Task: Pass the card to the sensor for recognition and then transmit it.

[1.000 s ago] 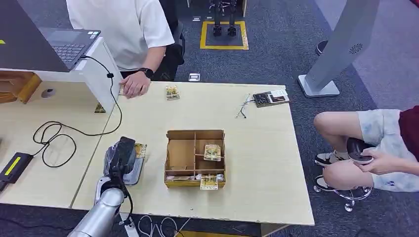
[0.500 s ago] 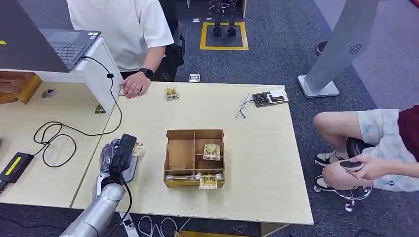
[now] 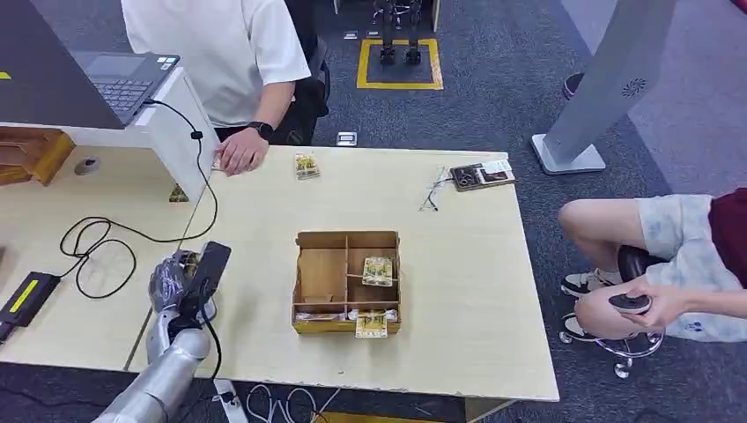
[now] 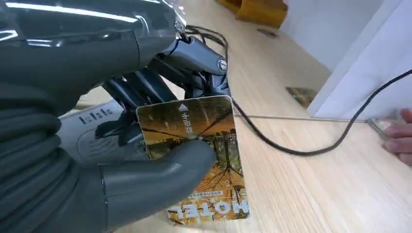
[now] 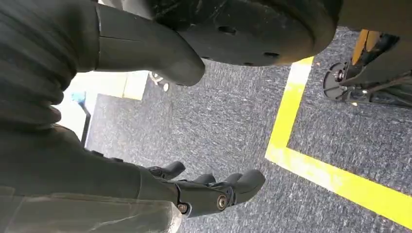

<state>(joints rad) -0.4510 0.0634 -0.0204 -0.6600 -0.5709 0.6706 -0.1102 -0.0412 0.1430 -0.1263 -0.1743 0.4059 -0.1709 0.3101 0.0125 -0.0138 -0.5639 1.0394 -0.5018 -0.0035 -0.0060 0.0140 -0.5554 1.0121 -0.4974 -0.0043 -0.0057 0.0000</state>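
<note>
1. Left hand (image 3: 183,280) sits above the near-left part of the light wooden tabletop (image 3: 458,291), close to the seam w/ the adjoining desk.
2. Its fingers (image 4: 145,85) and thick grey thumb are clamped on an orange-brown plastic hotel card w/ an autumn-tree print (image 4: 199,155); thumb presses the printed face, dark fingers back it from behind.
3. In the left wrist view the card stands roughly upright, "HOTEL" lettering at the end nearest the wood; can't tell if that edge touches the tabletop.
4. Just behind the hand in the left wrist view, a flat grey card sensor pad (image 4: 92,131) lies on the tabletop, partly hidden by the fingers.
5. Right hand (image 5: 209,191) hangs over grey carpet w/ yellow floor tape; fingers loosely curled, apart from the thumb, holding nothing.
6. Brown cardboard divided box (image 3: 347,280) sits mid-tabletop toward the near edge; one card lies in a right-side compartment, another leans at the box's near wall.
7. One more small card (image 3: 307,165) lies near the far edge.
8. Person in a white shirt (image 3: 216,53) sits at the far-left corner, hand (image 3: 240,150) resting on the tabletop edge.
9. Black cable (image 3: 132,231) loops across the adjoining desk on the left.
</note>
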